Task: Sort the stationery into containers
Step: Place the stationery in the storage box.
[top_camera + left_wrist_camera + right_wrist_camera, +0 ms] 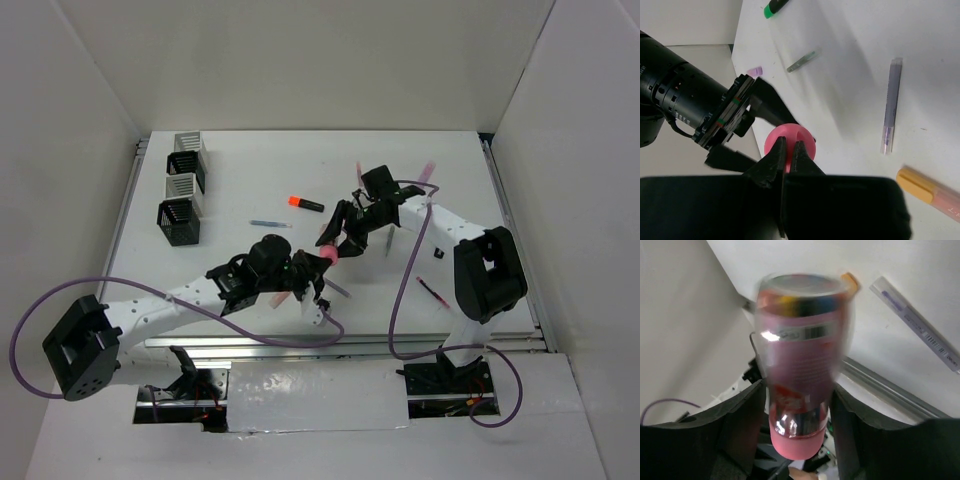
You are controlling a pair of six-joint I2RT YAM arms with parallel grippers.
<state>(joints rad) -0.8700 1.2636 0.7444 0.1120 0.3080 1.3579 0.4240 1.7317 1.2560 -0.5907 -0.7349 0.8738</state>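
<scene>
Closest to my left wrist camera is the left gripper (pixel 790 145), its two black fingers pressed together with only a hairline slit between them. Their tips sit right against the round end of the pink marker (pixel 785 131). I cannot tell whether they pinch any of it or merely touch it. Facing them is the right gripper (pixel 797 390), jaws about halfway apart and opening around that same marker's barrel, one finger on each side (the barrel is blurred in the right wrist view, so I can't read its label). From the overhead camera I see the marker held up over the middle of the table (pixel 260 170), between the two wrists.

Down on the tabletop in the left wrist view lie a clear purple pen (pixel 890 105) and, just beside its lower end, a yellow-orange highlighter (pixel 930 192). A green-capped marker (pixel 776 7) and a thin grey-green pen (pixel 801 61) lie well apart from those two.

Overhead, an orange-capped black marker (pixel 305 203) and a thin blue pen (pixel 270 223) lie near each other, left of and beyond the grippers. A red pen (pixel 432 291) lies at the near right. Four mesh cups (pixel 180 225), silver and black by turns, stand in a row at the far left, well apart from the held marker.
</scene>
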